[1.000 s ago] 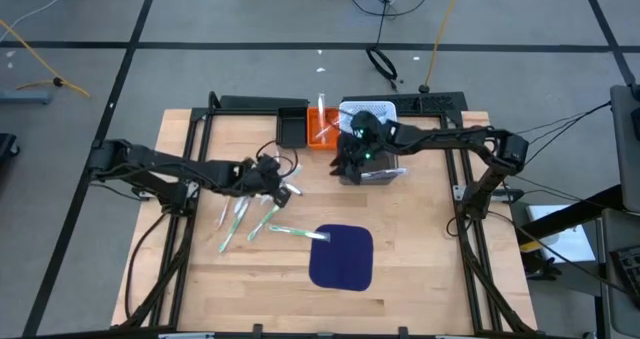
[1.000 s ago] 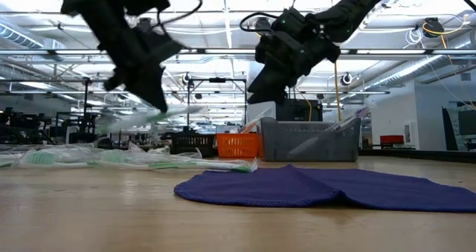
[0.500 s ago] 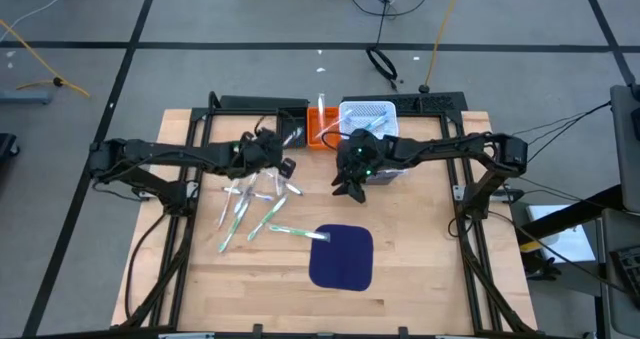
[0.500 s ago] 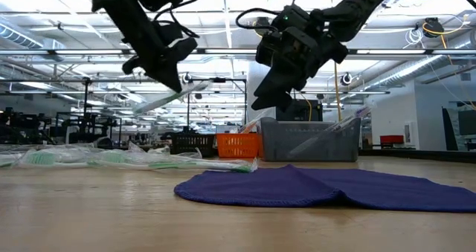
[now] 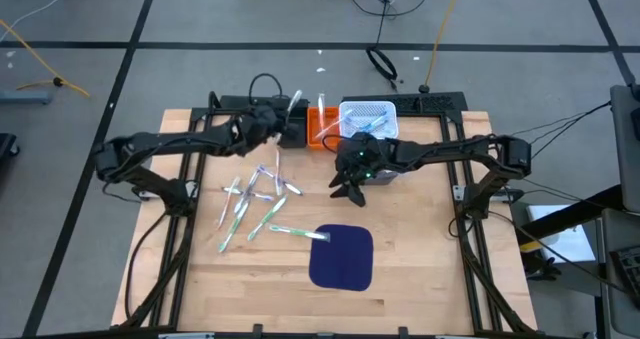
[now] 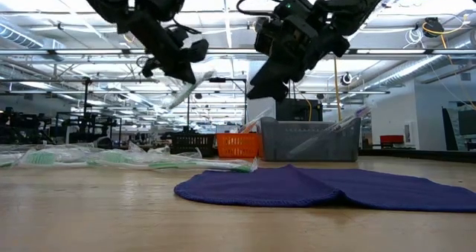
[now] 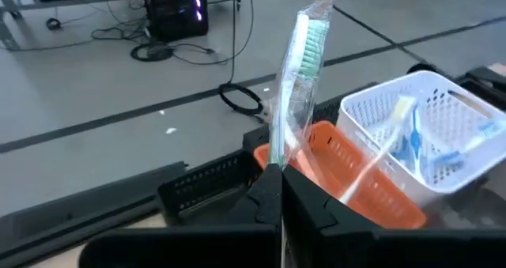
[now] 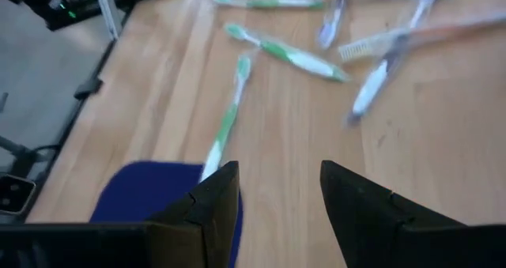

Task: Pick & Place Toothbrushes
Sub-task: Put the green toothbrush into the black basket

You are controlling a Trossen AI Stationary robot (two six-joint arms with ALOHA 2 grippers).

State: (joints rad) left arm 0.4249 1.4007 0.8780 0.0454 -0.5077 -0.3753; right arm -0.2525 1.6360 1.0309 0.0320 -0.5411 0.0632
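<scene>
My left gripper (image 5: 272,116) is at the far side of the table, beside the bins, shut on a toothbrush (image 7: 299,78) with green bristles in a clear wrapper. The low view shows that gripper (image 6: 187,65) high above the table, the toothbrush (image 6: 184,94) jutting out of it. Several more toothbrushes (image 5: 255,204) in green, white and blue lie flat on the wood left of centre. My right gripper (image 5: 345,184) hangs open above the table between the bins and the blue mat (image 5: 340,256). Its fingers (image 8: 212,206) are empty. My left gripper pinches the wrapped toothbrush partway along (image 7: 277,156), between its two shut fingers. The toothbrush runs on ahead of the fingers, its brush head (image 7: 314,40) farthest out. It is lifted clear of the table, over the black bin.
Three bins stand in a row at the far edge: a black one (image 5: 293,131), an orange one (image 5: 322,131) and a white mesh one (image 5: 372,117), the last two with toothbrushes inside. There is bare wood at the near left and far right of the table.
My left gripper has risen from the pile and swung toward the far edge and the bins, turning as it went. It carries the wrapped toothbrush, lifted clear. My right gripper has come away from the white bin toward the table's middle, still open.
</scene>
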